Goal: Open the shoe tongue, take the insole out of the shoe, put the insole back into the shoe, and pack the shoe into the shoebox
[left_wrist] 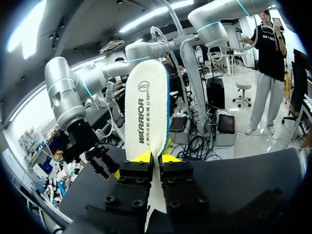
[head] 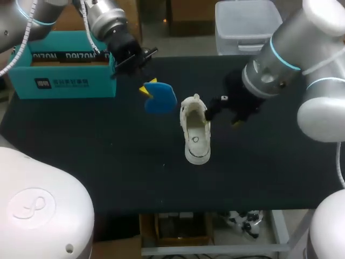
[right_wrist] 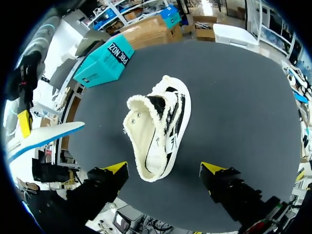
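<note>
A white shoe lies mid-table, its opening toward the front; the right wrist view shows its frayed collar and black-patterned side. My left gripper hangs left of the shoe, above the table, shut on the insole, which is blue underneath. In the left wrist view the insole stands upright, its white face showing, pinched between the yellow tips of the left gripper. My right gripper is just right of the shoe's toe and is open. Its wide-set fingers hang beside the shoe without touching it.
The teal shoebox stands open at the table's back left corner, behind the left arm. The black tabletop runs on in front of the shoe to the front edge.
</note>
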`<state>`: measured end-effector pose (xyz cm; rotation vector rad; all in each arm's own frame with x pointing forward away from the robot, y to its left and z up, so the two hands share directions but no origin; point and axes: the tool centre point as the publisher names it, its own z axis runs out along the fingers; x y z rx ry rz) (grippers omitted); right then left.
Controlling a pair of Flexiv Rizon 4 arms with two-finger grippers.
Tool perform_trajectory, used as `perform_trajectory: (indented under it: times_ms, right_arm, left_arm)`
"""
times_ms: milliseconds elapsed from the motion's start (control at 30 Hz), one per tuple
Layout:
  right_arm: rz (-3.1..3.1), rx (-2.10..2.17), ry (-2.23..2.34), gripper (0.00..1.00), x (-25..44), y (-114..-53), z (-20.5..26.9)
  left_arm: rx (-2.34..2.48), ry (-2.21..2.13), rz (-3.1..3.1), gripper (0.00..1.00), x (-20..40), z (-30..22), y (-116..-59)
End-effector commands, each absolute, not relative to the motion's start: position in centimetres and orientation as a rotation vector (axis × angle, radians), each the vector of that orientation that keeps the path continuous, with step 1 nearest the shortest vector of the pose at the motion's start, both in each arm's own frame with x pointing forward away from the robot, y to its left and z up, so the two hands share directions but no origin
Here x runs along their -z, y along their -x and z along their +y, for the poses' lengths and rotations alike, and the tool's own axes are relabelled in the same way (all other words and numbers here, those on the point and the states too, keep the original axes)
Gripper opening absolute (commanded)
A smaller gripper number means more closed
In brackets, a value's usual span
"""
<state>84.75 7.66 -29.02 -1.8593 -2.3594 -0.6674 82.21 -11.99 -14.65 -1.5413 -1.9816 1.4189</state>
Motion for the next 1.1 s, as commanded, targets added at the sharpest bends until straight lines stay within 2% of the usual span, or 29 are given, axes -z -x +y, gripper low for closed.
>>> perform_trajectory:
  times_ms: [33, 333, 633, 1100]
  right_arm:
    - [-2.399, 0.656, 1.820, 1.00, 26.9, -83.9, 6.2]
    - [-2.399, 0.656, 1.820, 1.00, 26.9, -83.9, 6.2]
    - [-1.706, 0.509, 1.814, 1.00, 27.4, -82.3, 6.9]
    - [-1.685, 0.438, 1.787, 1.00, 27.1, -82.2, 7.2]
  left_arm:
    - [-1.424, 1.559, -1.966, 0.00, 15.2, -12.6, -81.1]
    - [-1.396, 1.719, -1.929, 0.00, 15.8, -13.4, -77.6]
    - [-1.380, 1.804, -1.942, 0.00, 16.2, -14.0, -75.7]
    - [-1.423, 1.778, -1.933, 0.00, 16.6, -14.8, -76.0]
